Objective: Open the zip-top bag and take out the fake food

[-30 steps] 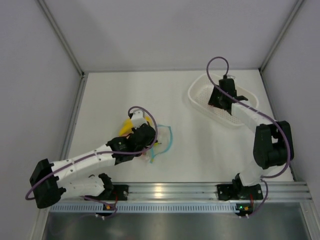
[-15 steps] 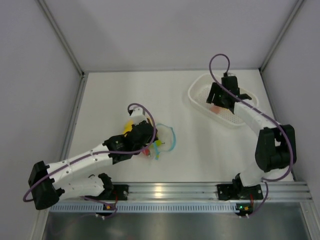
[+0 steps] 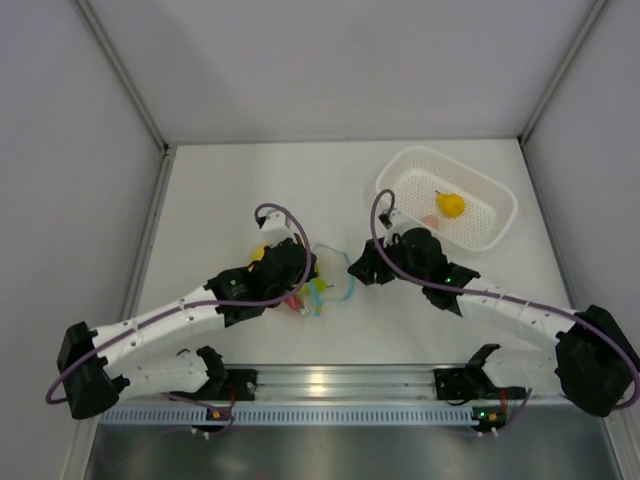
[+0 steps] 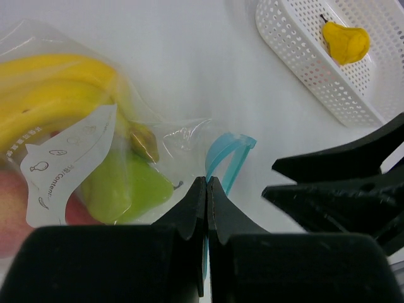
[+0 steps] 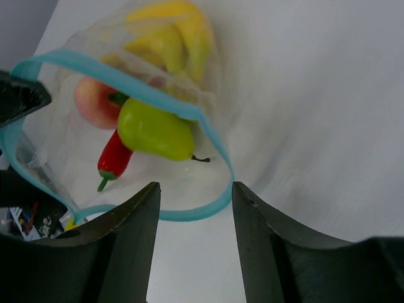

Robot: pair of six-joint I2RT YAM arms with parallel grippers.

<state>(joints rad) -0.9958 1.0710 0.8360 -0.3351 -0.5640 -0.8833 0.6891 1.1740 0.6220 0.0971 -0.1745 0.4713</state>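
The zip-top bag [image 3: 322, 272] lies mid-table with its light blue zip strip [image 5: 170, 104] spread into an open loop. My left gripper [image 4: 207, 184] is shut on that strip at the near side of the bag mouth. Inside the bag I see a yellow banana bunch [image 5: 173, 31], a green pear [image 5: 154, 130], a red chili pepper [image 5: 114, 158] and a pink piece [image 5: 93, 101]. My right gripper [image 5: 196, 187] is open just outside the bag mouth, facing in, with nothing between its fingers. In the top view it [image 3: 360, 268] sits just right of the bag.
A white perforated basket [image 3: 386, 180] stands at the back right with a small yellow fruit [image 3: 450, 204] and a pink piece [image 3: 429, 220] in it. The basket [image 4: 303, 69] is also in the left wrist view. Grey walls bound the table.
My right arm has come from over the basket across to the bag mouth, leaving the yellow fruit and a pink piece showing in the basket. The left gripper has kept its hold on the strip.
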